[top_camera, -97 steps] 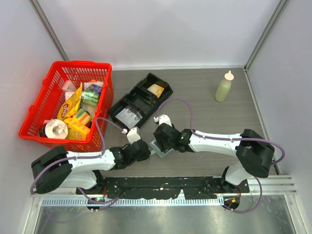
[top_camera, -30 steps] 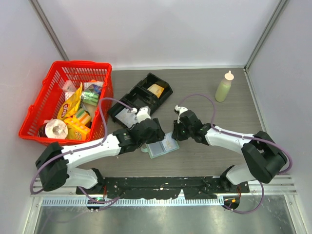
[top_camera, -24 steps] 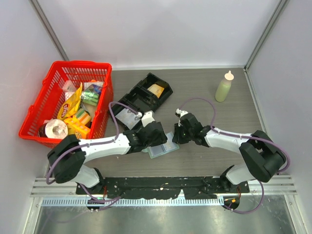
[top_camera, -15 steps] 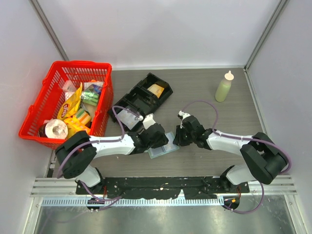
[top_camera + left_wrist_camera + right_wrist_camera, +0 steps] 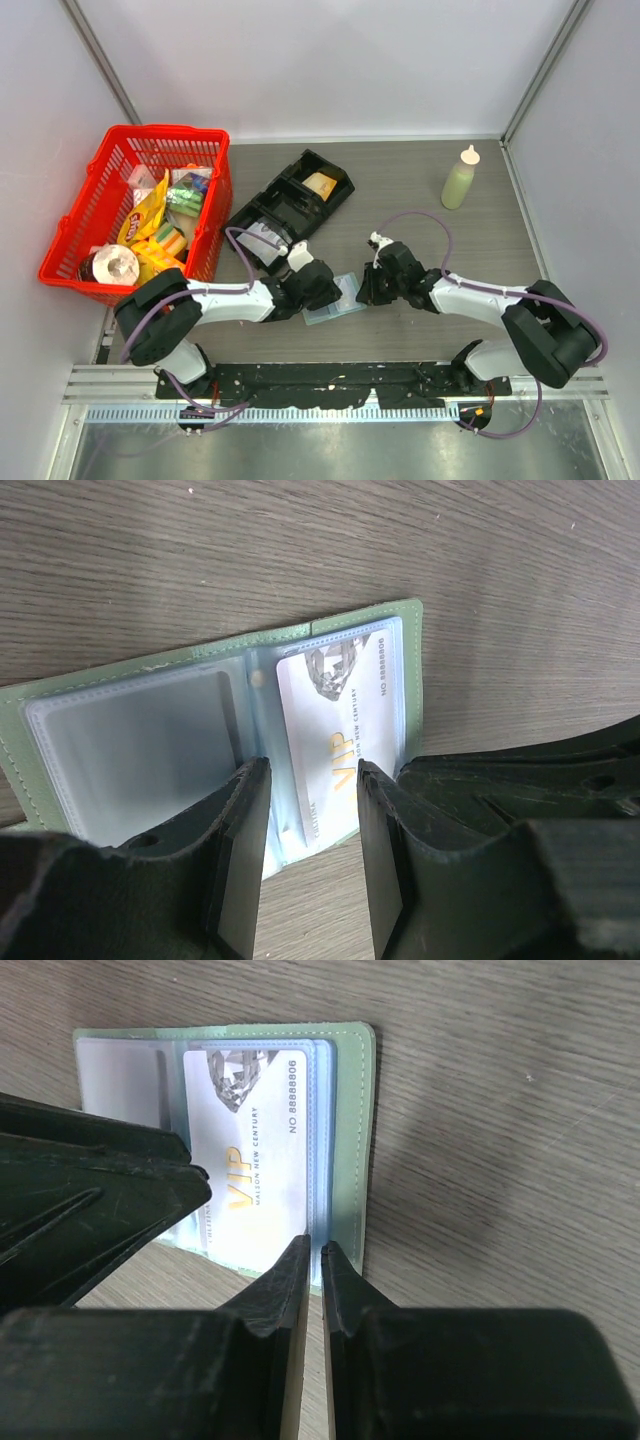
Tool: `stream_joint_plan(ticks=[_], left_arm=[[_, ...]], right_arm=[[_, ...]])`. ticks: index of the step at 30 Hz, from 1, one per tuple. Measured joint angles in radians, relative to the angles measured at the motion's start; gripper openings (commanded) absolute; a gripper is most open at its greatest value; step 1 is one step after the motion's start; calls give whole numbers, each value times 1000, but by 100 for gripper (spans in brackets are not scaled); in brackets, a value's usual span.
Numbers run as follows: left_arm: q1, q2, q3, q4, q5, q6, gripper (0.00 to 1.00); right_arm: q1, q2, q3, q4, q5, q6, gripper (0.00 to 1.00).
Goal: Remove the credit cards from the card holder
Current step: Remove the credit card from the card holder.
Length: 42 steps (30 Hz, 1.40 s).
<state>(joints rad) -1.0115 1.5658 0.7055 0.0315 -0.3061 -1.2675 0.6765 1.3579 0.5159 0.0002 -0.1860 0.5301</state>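
Just inside the counter's (image 5: 430,250) near edge, about midway along it, the card holder (image 5: 352,1130) lies open and flat, with both arms meeting over it. The left gripper (image 5: 312,775) hangs with its jaws apart, straddling the near short end of the pale credit card (image 5: 340,715). That card sits in the right-hand panel's clear sleeve, its long axis parallel to the fold and straight ahead of those jaws. The right gripper (image 5: 314,1248) has its jaws all but together, nothing visibly between them, at the holder's green border just beside the card. The left arm looks better placed to draw it. Toward the far edge stand a black tray (image 5: 312,157), a red basket (image 5: 165,130) and a bottle (image 5: 460,180).
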Motion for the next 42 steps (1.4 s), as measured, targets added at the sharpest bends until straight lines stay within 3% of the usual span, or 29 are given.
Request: stream_joint_plan(ticks=[10, 16, 27, 42], left_arm=[[0, -18, -18, 25, 2, 9, 43], [0, -18, -26, 39, 3, 9, 43], [0, -25, -80, 118, 4, -13, 41], [6, -35, -171, 269, 12, -72, 29]], right_arm=[[0, -65, 37, -26, 10, -5, 15], [-6, 15, 90, 32, 11, -4, 15], [-17, 102, 44, 130, -38, 44, 15], [-26, 103, -10, 232, -75, 109, 14]])
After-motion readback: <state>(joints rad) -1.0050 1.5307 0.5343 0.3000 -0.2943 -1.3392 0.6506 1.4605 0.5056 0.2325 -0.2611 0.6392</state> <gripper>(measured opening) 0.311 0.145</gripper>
